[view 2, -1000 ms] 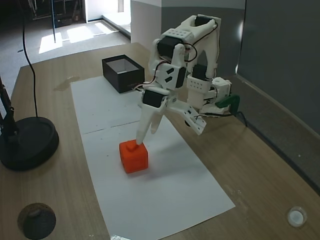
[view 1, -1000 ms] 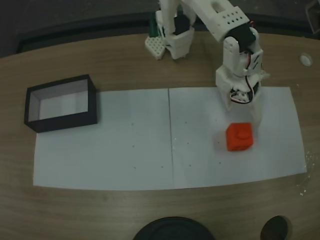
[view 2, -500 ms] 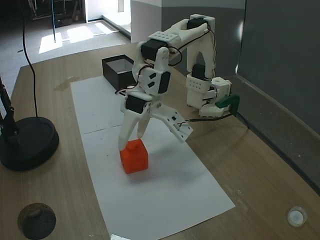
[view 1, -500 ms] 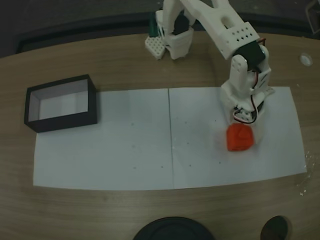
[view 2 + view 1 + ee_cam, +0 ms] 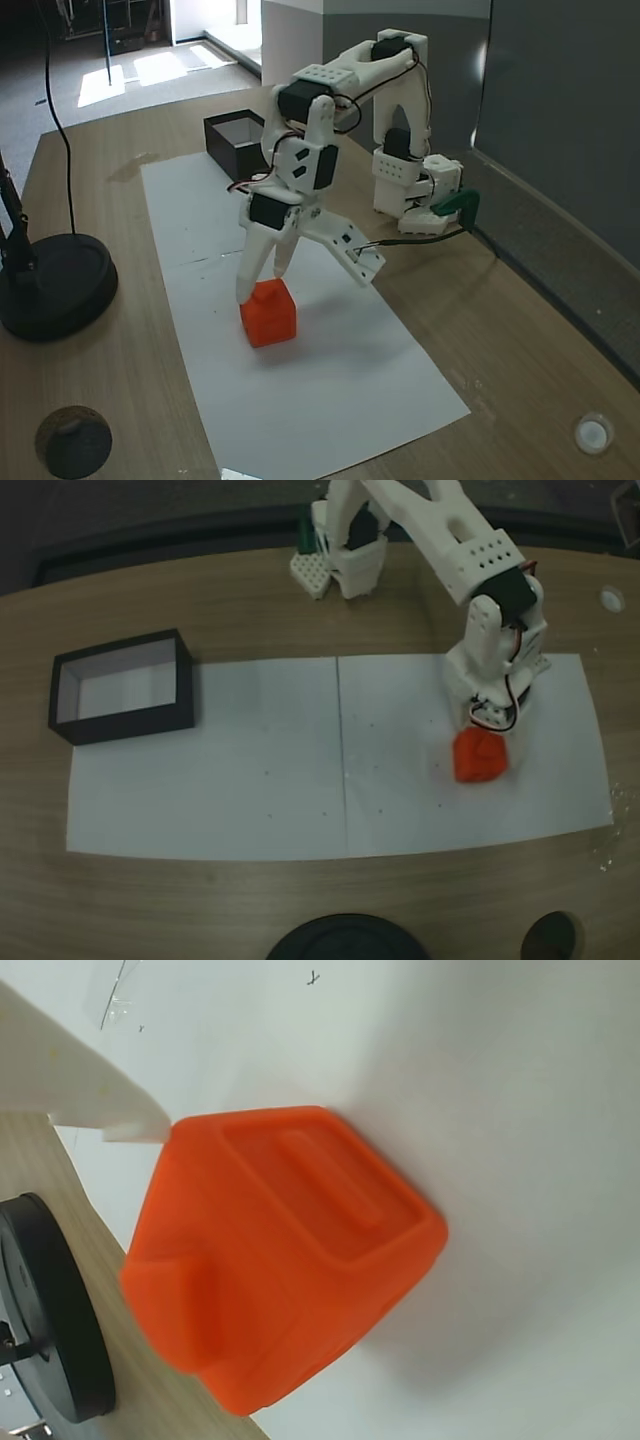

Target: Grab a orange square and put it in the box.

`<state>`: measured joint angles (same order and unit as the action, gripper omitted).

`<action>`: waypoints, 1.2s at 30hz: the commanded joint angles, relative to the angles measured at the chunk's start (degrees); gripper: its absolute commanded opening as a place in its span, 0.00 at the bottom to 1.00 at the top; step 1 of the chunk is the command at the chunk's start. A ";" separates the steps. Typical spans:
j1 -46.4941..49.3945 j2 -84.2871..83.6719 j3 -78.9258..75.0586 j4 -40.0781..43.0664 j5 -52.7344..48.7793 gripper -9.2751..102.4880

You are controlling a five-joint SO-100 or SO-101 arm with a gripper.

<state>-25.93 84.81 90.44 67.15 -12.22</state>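
Observation:
The orange square lies on the white paper at the right of a fixed view and shows near the middle of the paper in the other. My gripper stands open right over it, pointing down, one fingertip at the cube's left upper edge and the other behind it. From above, the wrist covers most of the gripper. In the wrist view one white finger touches the upper left corner of the orange square. The box stands open-topped far to the left, and appears again behind the arm.
Two white paper sheets cover the wooden table. A black round lamp base stands beside the paper. A small dark disc and a white cap lie on the wood. The arm's base is clamped at the far edge.
The arm has reached forward and lowered, bringing the open fingers from behind the orange square down onto it. The cube stays in about the same spot.

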 commanded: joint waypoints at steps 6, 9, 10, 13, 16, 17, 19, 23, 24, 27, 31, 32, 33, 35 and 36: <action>3.34 8.00 -4.48 7.12 -0.26 0.38; 2.02 8.26 -2.37 7.29 -0.26 0.38; 1.23 8.09 -1.76 7.29 -0.26 0.38; -2.20 8.09 0.35 7.03 -0.26 0.38; -4.83 8.09 0.79 6.94 -0.26 0.38; -5.10 8.09 0.70 6.86 -0.26 0.38; -4.83 8.09 0.88 5.54 -0.26 0.38; -4.75 7.03 0.26 3.78 -0.26 0.38; -4.83 6.42 -0.18 3.60 -0.26 0.38; -4.57 3.69 -2.29 2.55 -0.26 0.38; -4.57 -1.67 -5.45 2.55 -0.26 0.38; -4.57 -2.37 -6.33 2.72 -0.26 0.38; -4.57 -2.99 -6.86 2.90 -0.18 0.38; -4.39 -3.60 -7.65 3.16 -0.18 0.38; -4.39 -3.60 -7.65 3.16 -0.18 0.38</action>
<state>-30.76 79.98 86.40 70.14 -12.22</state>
